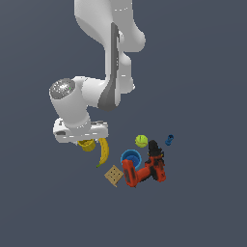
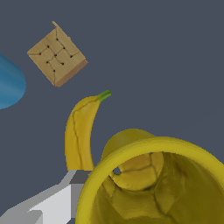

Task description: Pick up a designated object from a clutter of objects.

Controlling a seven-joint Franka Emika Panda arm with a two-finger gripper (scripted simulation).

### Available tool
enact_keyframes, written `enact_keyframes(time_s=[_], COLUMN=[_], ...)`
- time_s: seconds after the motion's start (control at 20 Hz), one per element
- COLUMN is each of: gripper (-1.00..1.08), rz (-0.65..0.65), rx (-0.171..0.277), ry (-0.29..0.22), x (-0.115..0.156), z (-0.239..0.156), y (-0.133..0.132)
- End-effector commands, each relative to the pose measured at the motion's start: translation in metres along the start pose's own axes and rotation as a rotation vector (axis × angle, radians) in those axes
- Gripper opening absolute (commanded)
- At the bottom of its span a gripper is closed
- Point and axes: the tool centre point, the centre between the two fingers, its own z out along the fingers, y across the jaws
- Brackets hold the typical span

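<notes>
Gripper [image 1: 87, 143] clasping one mustard cup [image 2: 153, 183], beside one banana [image 2: 81, 133], one cracker [image 2: 57, 54], one blue cup [image 1: 130, 157]

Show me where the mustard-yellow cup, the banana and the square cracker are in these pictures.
mustard-yellow cup [image 2: 131, 210]: wrist view, on its inner wall.
banana [image 2: 78, 135]: wrist view, on the middle of its curved body.
square cracker [image 1: 113, 175]: exterior view, on the centre of its top face.
</notes>
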Motion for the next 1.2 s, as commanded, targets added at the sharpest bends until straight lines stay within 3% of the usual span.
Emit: enact_keyframes(time_s=[0.0, 1.15], gripper=[-1.00, -1.00], rz=[0.000, -0.001], rx=[-0.001, -0.001], ry=[0.002, 0.001], x=[0.007, 0.071], z=[-0.023, -0.228], y=[0.003, 0.033])
